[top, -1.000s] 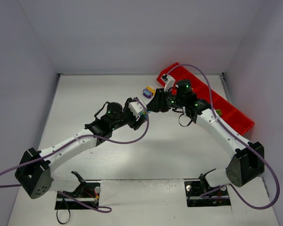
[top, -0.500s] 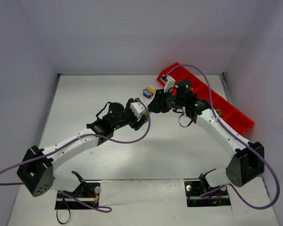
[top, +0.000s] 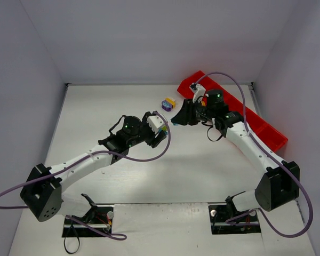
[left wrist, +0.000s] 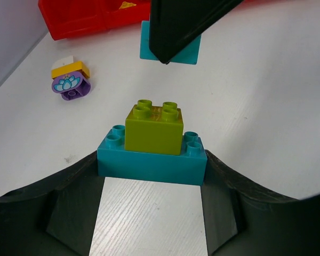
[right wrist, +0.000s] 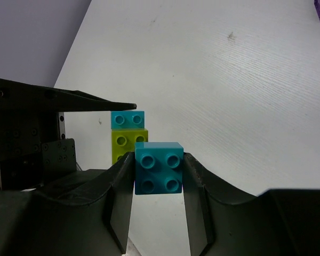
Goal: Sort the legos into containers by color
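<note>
My left gripper (top: 159,132) (left wrist: 152,160) is shut on a long cyan lego (left wrist: 152,164) with a lime green lego (left wrist: 153,128) stuck on top. My right gripper (top: 177,118) (right wrist: 158,166) is shut on a small square cyan lego (right wrist: 158,168), held just apart from the left gripper's stack and above the table. That stack shows behind it in the right wrist view as cyan (right wrist: 127,120) over lime (right wrist: 125,143). The red tray (top: 258,124) (left wrist: 80,18) lies at the back right; a yellow lego (left wrist: 127,4) sits in one compartment.
A purple lego with a flower print (top: 165,104) (left wrist: 70,85) joined to a yellow one (top: 171,101) (left wrist: 69,69) lies on the table left of the tray's near end. White walls close in the table on three sides.
My right gripper has drawn back to the right, away from the left gripper, with the small cyan lego in it. The gap between the two grippers has grown. The left arm has barely shifted.
</note>
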